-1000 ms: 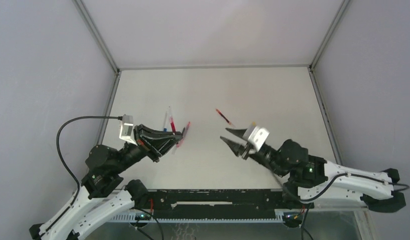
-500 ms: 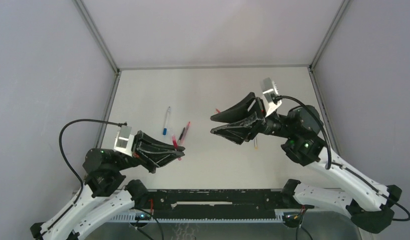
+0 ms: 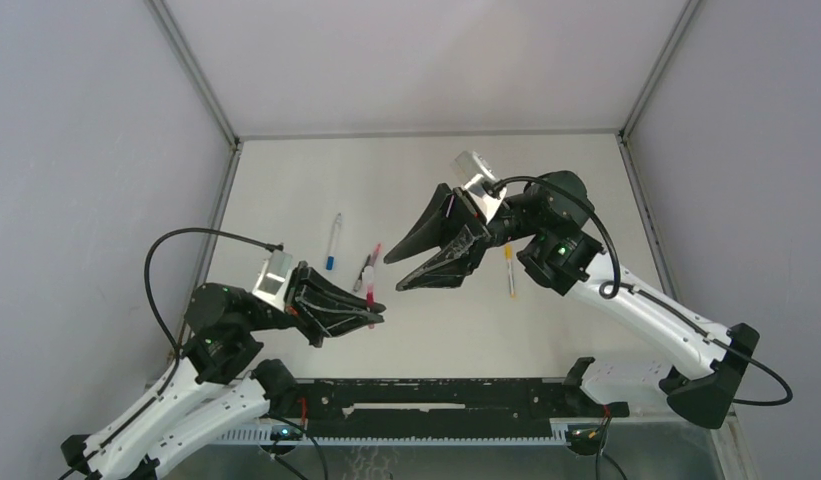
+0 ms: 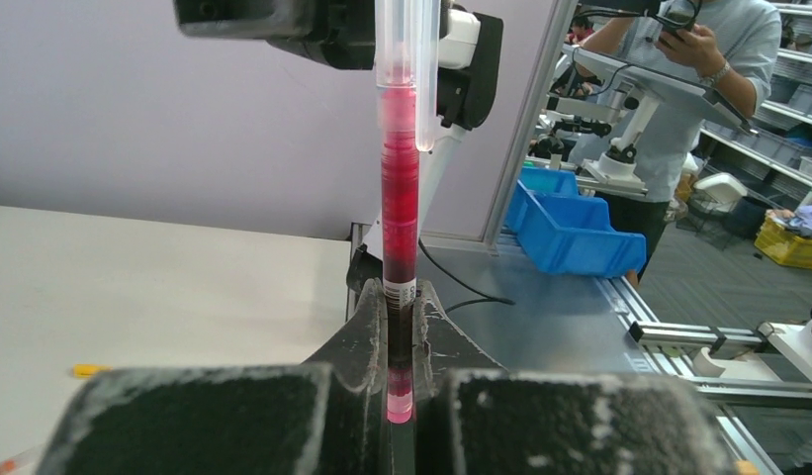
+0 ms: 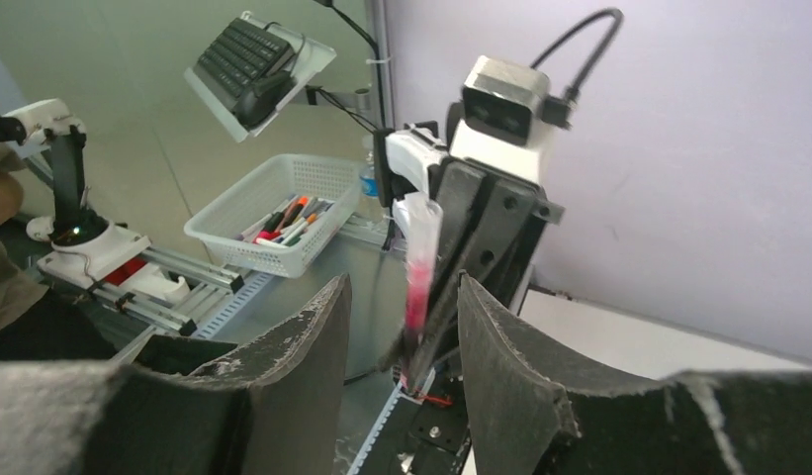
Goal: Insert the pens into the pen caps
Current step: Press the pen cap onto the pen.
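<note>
While the left gripper (image 4: 400, 396) clamps a pink pen (image 4: 400, 228) by its lower end and holds it upright above the near part of the table (image 3: 546, 180), we see the right gripper (image 5: 404, 297) facing it from the other side, jaws spread wide and nothing between them. From the right wrist, the pen stands framed in the gap between the two dark fingers (image 5: 293, 366), beyond their tips. From overhead, those tips lie near the pen but short of it. Seen from the left wrist, the pen's pink body runs up into a clear section at the top, and we cannot tell whether that section is a cap. Other pens lie flat on the table. A blue-tipped pen (image 3: 333, 240) rests left of centre. A pair of pens (image 3: 368, 265), one dark and one reddish, lies side by side just beyond the left gripper. A yellow pen (image 3: 508, 270) sits under the right arm, well apart from the others. We cannot pick out any loose caps on the table at this size. Past the table's edge, the right wrist view takes in a white basket (image 5: 283, 213) holding assorted pens.
</note>
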